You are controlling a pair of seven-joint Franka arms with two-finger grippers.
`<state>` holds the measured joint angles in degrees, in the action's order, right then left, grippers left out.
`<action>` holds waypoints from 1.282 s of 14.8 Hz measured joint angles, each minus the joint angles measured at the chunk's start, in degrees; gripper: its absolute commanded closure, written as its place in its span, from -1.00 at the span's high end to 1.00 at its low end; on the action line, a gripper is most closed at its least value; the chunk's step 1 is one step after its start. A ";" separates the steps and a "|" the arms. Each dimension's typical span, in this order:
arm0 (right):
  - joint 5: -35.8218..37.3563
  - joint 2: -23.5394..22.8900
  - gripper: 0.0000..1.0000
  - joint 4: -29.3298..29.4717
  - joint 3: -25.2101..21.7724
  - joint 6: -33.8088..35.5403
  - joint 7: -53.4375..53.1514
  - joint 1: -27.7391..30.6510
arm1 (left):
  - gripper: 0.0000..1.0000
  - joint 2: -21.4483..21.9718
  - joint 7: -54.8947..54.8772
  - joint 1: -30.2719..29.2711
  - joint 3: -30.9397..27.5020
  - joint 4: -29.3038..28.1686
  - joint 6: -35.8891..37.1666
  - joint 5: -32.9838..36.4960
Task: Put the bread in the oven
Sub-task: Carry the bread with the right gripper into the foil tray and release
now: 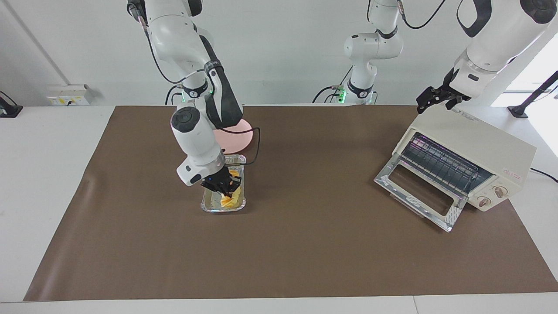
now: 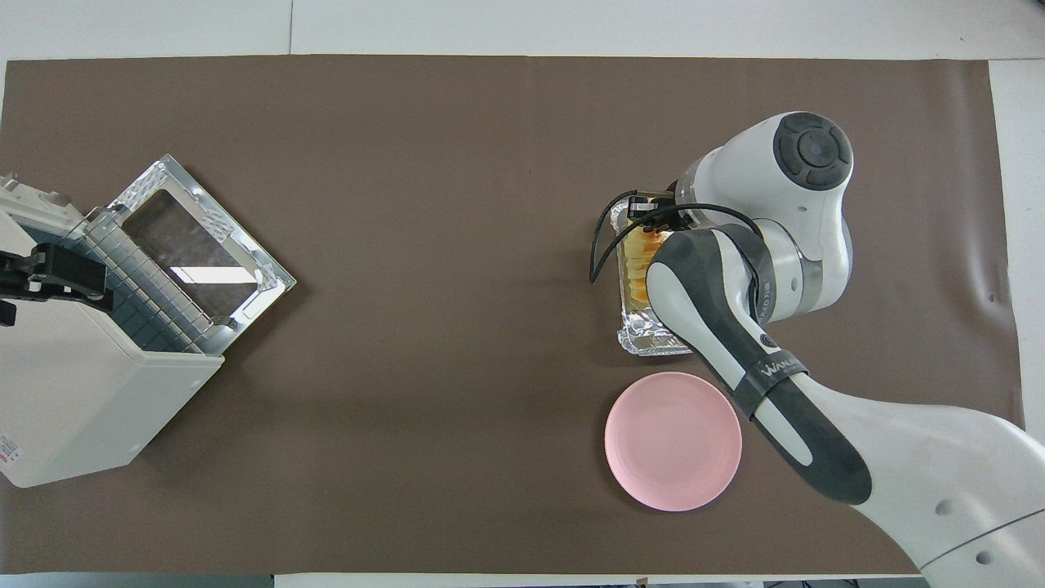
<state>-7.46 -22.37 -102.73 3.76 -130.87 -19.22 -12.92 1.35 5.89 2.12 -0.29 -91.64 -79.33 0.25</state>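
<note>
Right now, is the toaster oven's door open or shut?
Open. The toaster oven has its glass door dropped down onto the mat, and the wire rack inside is exposed. The bread is not yet inside.

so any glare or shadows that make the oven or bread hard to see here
Facing view: window glare by the oven; its door shows reflections, and the right gripper covers much of the bread. Overhead view: a bright reflection on the door glass; the right arm hides part of the bread.

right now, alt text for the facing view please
The right arm's claw is down in the foil tray at the bread, beside a pink plate. The oven stands open at the left arm's end, the left claw over its top.
</note>
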 measured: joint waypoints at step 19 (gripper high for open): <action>-0.05 2.57 0.07 -6.74 -0.46 2.59 10.38 6.56 | 1.00 0.00 0.00 0.00 0.00 0.00 0.00 0.00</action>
<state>-7.51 -19.80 -109.47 3.30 -128.28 -8.85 -6.36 1.35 5.89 2.12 -0.29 -91.64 -79.33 0.25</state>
